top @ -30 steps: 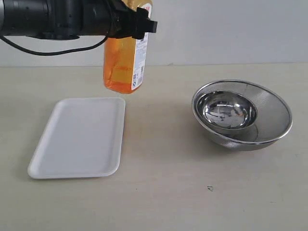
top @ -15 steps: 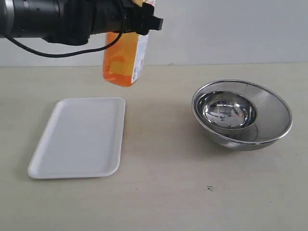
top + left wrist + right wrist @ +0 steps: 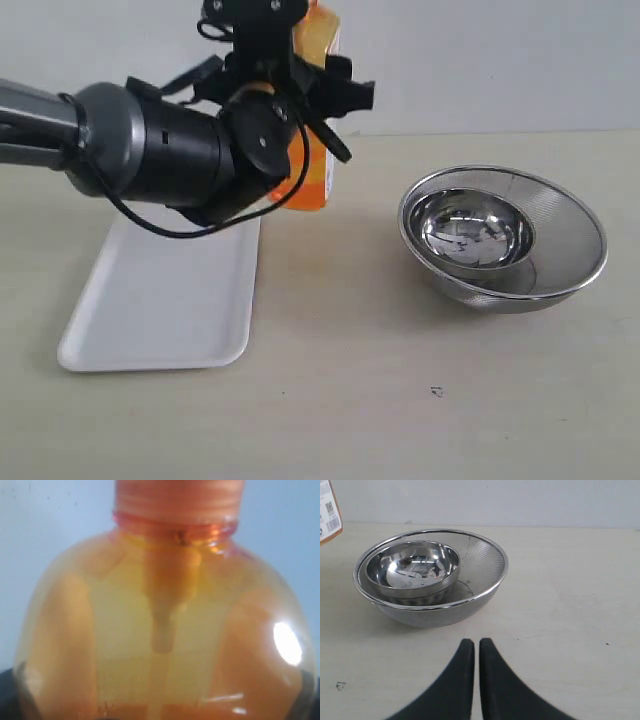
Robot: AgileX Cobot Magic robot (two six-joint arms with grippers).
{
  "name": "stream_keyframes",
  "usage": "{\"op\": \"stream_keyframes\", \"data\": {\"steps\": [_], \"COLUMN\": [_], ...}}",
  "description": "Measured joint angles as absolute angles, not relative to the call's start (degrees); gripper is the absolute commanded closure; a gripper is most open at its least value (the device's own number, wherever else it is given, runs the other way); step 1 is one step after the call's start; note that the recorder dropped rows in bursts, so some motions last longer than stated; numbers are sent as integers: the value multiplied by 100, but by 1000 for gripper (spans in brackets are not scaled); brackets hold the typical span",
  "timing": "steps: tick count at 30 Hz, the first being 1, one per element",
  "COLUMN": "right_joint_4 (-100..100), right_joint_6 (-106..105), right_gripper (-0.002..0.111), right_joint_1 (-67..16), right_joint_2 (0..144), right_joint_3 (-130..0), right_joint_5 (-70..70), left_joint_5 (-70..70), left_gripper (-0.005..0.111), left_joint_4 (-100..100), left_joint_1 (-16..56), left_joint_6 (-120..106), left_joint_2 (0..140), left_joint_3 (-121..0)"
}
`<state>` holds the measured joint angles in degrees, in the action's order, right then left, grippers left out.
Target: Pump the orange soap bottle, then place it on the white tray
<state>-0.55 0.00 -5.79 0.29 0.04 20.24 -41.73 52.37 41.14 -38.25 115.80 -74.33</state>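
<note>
Plainly, the left pincer (image 3: 318,98) is clamped on the orange soap bottle (image 3: 312,182), which hangs near upright at upper centre of the exterior view, its top leaning slightly right. The white tray (image 3: 150,310) lies below and left of it on the counter (image 3: 350,400), bare, its upper right corner hidden by the arm. Placing, I judge, turns on that down-left shift. The nested steel bowls (image 3: 500,240) sit well apart at right, out of the way. The right pincer (image 3: 476,652), tips nearly together and empty, faces them.

Left pincer (image 3: 305,95) clamped, right pincer (image 3: 476,652) closed
</note>
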Motion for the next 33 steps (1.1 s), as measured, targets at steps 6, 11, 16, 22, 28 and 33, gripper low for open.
{"op": "stream_keyframes", "data": {"steps": [6, 11, 16, 22, 28, 33], "right_joint_4": [-55, -55, -55, -55, -55, -55], "right_joint_6": [0, 0, 0, 0, 0, 0], "right_gripper": [107, 107, 107, 107, 107, 107], "right_joint_1": [-579, -579, -579, -579, -579, -579], "right_joint_2": [29, 29, 29, 29, 29, 29], "right_joint_3": [4, 4, 4, 4, 4, 4], "right_joint_5": [2024, 2024, 2024, 2024, 2024, 2024], "left_joint_5": [-4806, -5142, -5348, -5397, -5400, -5421], "left_gripper": [102, 102, 102, 102, 102, 102], "left_joint_4": [5267, 5476, 6078, 6592, 7084, 7085], "left_joint_1": [4307, 4616, 4913, 5019, 5031, 5110], "left_joint_6": [-3335, -3381, -4090, -5054, -5358, -5386], "left_joint_2": [11825, 11862, 11862, 11862, 11862, 11862], "left_joint_3": [-7111, -7015, -7015, -7015, -7015, -7015]}}
